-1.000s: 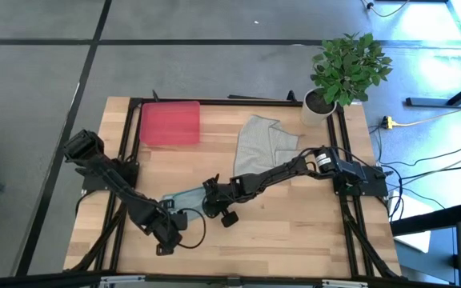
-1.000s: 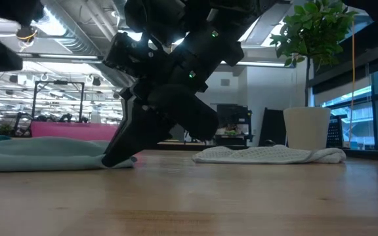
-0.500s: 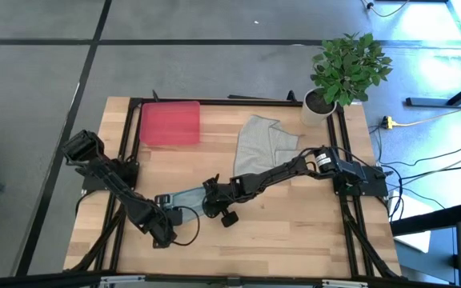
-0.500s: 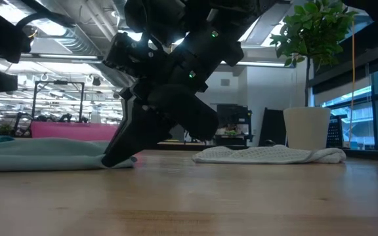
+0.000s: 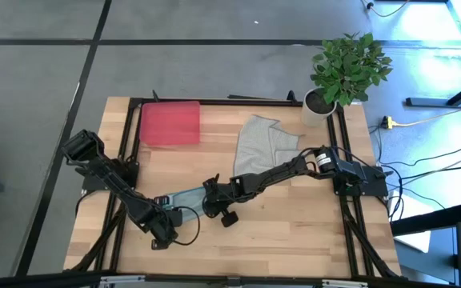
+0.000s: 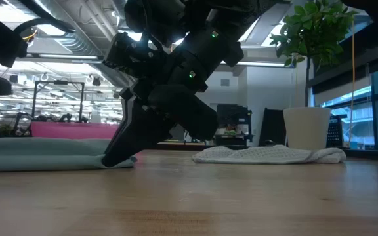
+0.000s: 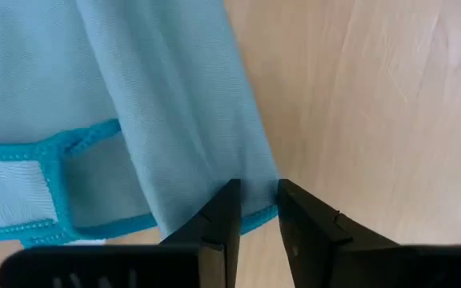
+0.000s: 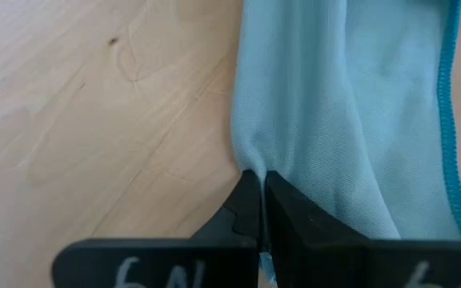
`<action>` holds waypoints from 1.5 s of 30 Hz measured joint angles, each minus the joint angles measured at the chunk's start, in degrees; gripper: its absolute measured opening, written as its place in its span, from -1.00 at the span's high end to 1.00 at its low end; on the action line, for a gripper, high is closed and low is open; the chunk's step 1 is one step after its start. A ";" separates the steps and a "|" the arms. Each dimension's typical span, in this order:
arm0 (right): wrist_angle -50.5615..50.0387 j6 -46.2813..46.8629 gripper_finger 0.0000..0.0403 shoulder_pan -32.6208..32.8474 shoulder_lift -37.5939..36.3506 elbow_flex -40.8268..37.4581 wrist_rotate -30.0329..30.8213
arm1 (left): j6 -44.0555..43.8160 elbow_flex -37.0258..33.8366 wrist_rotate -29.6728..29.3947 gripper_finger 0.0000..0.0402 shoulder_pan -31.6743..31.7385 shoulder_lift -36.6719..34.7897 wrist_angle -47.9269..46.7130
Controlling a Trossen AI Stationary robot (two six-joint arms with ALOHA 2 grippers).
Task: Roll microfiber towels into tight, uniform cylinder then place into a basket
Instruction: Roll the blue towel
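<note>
The pale teal towel [image 5: 184, 194] lies on the table as a narrow folded strip between my two grippers. My left gripper [image 7: 254, 210] points straight down at the strip's left end [image 5: 166, 210], part open at a corner of it. My right gripper [image 8: 256, 180] slants down onto the strip's right end [image 5: 206, 200], shut on the cloth. The grey towel [image 5: 264, 140] lies crumpled flat farther back. The basket, a red tray [image 5: 169, 124], sits at the far left. My left gripper reaches for the teal towel's hemmed corner [image 7: 256, 196] with its two parted fingers, which come from above and point down. The cloth there lies flat on the wood, slack. My right gripper pinches a small pucker of the towel's folded edge [image 8: 250, 164] between its shut fingertips. It slants down from the table's right side, and the cloth rests on the table [image 6: 113, 159].
A white pot with a green plant [image 5: 344, 68] stands at the far right corner. Bare wood [image 5: 278, 232] stretches along the near edge. A black frame rail [image 5: 126, 144] runs along the table's left and far sides.
My left gripper has sunk toward the table at the teal towel's left end and shifted a little sideways. Its fingers have kept the same narrow gap.
</note>
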 joint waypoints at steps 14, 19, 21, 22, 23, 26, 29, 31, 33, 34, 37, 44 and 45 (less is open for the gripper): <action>0.31 0.00 0.96 -0.12 0.02 -0.02 0.19 | -0.23 0.30 -4.42 0.63 -1.55 3.51 5.27; 0.31 0.00 0.96 -0.14 0.02 -0.02 0.16 | -2.43 0.37 -5.81 0.63 -2.29 5.01 4.99; 0.31 0.00 0.96 -0.14 0.02 -0.02 0.17 | -3.95 0.37 -6.23 0.64 -2.40 5.07 4.89; 0.31 0.00 0.96 -0.14 0.02 -0.02 0.15 | -4.72 0.37 -6.10 0.66 -2.37 5.09 4.72; 0.31 0.00 0.96 -0.14 0.02 -0.02 0.16 | -5.50 0.37 -6.04 0.70 -2.36 5.10 4.45; 0.31 0.00 0.95 -0.14 0.02 -0.02 0.15 | -6.83 0.37 -6.03 0.86 -2.36 5.14 3.42; 0.25 0.01 0.94 -0.14 0.02 -0.02 0.15 | -7.57 0.37 -5.68 0.97 -2.34 5.14 3.29; 0.18 0.18 0.96 -0.14 0.02 -0.02 0.15 | -7.54 0.37 -5.09 0.98 -2.29 5.13 3.26; 0.07 0.88 0.96 -0.14 -0.02 0.00 0.07 | -7.57 0.25 -4.55 0.99 -2.25 4.68 3.29; -0.05 1.11 0.96 -0.14 -0.07 0.03 -0.28 | -7.59 0.15 -4.34 0.99 -2.25 4.39 3.35; -1.90 1.19 0.97 -0.29 -0.67 0.02 -3.51 | -7.28 0.70 -3.64 1.00 -2.21 3.17 3.16; -5.30 2.85 0.97 -0.05 -2.08 -0.09 -11.10 | -5.71 2.16 1.39 1.00 -2.09 2.25 4.03; -5.25 3.19 0.97 -0.10 -2.08 -0.09 -12.21 | -5.71 2.16 1.74 1.00 -1.92 2.25 4.20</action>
